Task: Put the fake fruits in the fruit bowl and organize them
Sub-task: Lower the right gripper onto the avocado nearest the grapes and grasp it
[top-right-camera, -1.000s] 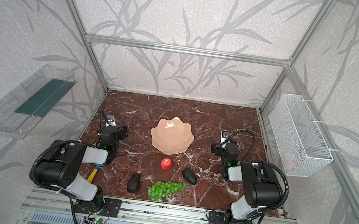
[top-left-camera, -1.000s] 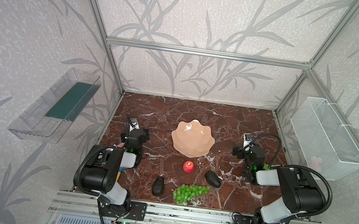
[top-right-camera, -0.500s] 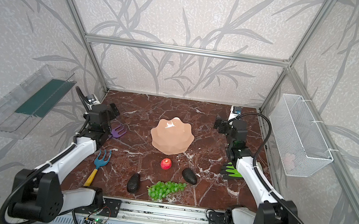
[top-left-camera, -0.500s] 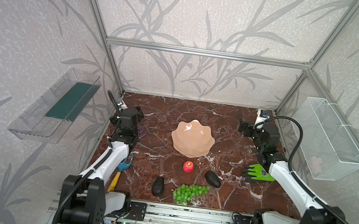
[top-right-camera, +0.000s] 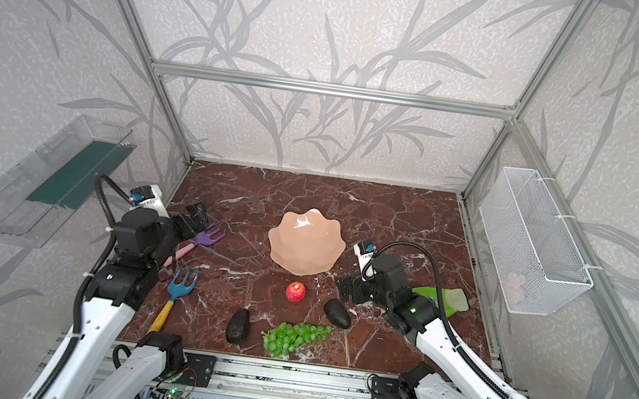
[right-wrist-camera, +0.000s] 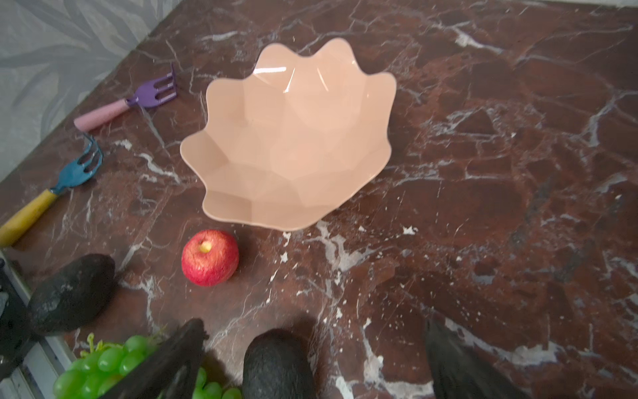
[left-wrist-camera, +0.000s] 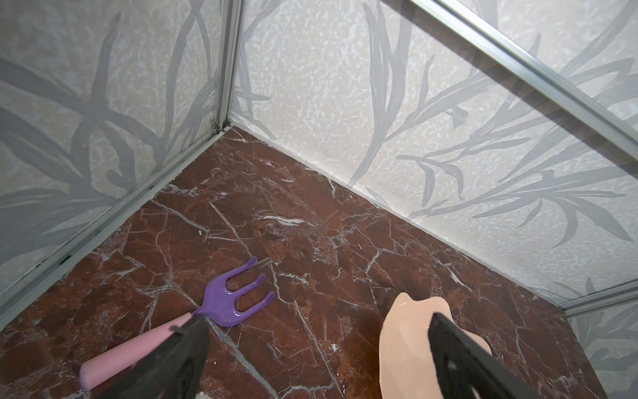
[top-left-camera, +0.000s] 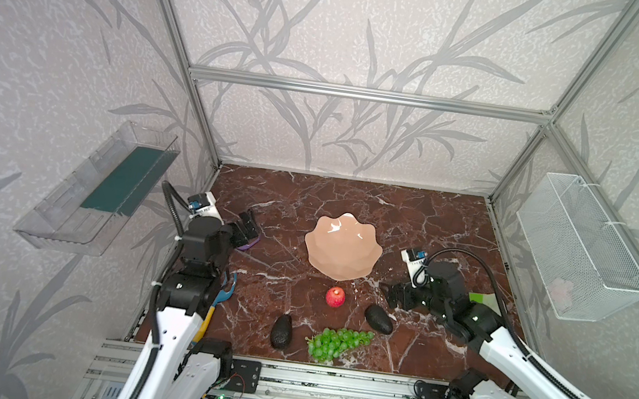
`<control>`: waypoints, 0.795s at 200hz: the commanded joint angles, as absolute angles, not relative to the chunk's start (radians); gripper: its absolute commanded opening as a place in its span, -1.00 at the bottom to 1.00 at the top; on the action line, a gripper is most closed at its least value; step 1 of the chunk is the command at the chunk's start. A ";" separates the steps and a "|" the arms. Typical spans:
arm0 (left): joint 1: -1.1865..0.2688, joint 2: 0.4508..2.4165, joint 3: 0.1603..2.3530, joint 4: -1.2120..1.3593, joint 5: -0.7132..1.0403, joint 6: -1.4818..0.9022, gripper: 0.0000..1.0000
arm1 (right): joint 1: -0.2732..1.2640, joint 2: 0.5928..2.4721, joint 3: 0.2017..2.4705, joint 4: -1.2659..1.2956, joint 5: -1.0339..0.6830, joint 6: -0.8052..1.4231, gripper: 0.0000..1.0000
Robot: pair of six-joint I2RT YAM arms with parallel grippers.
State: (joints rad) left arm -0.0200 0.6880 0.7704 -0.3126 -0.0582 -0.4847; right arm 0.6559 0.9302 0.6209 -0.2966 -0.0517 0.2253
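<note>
The peach-pink fruit bowl (top-left-camera: 343,247) (top-right-camera: 305,245) (right-wrist-camera: 290,138) stands empty mid-table. In front of it lie the fake fruits: a red apple (top-left-camera: 335,297) (right-wrist-camera: 210,257), a dark avocado (top-left-camera: 379,318) (right-wrist-camera: 278,366), a second avocado (top-left-camera: 281,331) (right-wrist-camera: 70,293) and green grapes (top-left-camera: 336,342) (right-wrist-camera: 103,366). My right gripper (top-left-camera: 395,294) (right-wrist-camera: 314,326) is open just behind and right of the nearer avocado, whose end shows between the jaws without touching them. My left gripper (top-left-camera: 244,232) (left-wrist-camera: 316,319) is open and empty, left of the bowl (left-wrist-camera: 407,345).
A purple hand rake (top-right-camera: 206,238) (left-wrist-camera: 234,297) lies under my left gripper, a blue rake with a yellow handle (top-right-camera: 180,287) nearer the front. A green glove (top-right-camera: 443,298) lies behind my right arm. A clear tray (top-left-camera: 101,188) and a wire basket (top-left-camera: 580,247) hang on the side walls.
Both arms unfolded from their low rest pose. In the last half second my right gripper came forward, down and leftward to the avocado. The left gripper shifted slightly; no fruit moved.
</note>
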 commanded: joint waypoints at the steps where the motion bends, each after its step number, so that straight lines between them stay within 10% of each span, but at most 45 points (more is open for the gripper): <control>1: -0.015 0.657 0.807 -0.410 -0.043 -0.419 0.99 | 0.732 0.952 0.593 -0.429 0.006 0.256 0.93; 81: -0.015 0.657 0.810 -0.443 -0.032 -0.397 0.99 | 0.882 1.099 0.558 -0.381 0.051 0.390 0.87; 159: -0.014 0.661 0.804 -0.455 -0.024 -0.399 0.99 | 0.884 1.208 0.554 -0.304 0.089 0.460 0.39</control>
State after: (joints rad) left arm -0.0181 0.6636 0.7971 -0.4339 -0.0250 -0.4107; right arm 0.8780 1.1877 0.5636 -0.3328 0.0692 0.4259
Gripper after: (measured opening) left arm 0.995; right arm 0.725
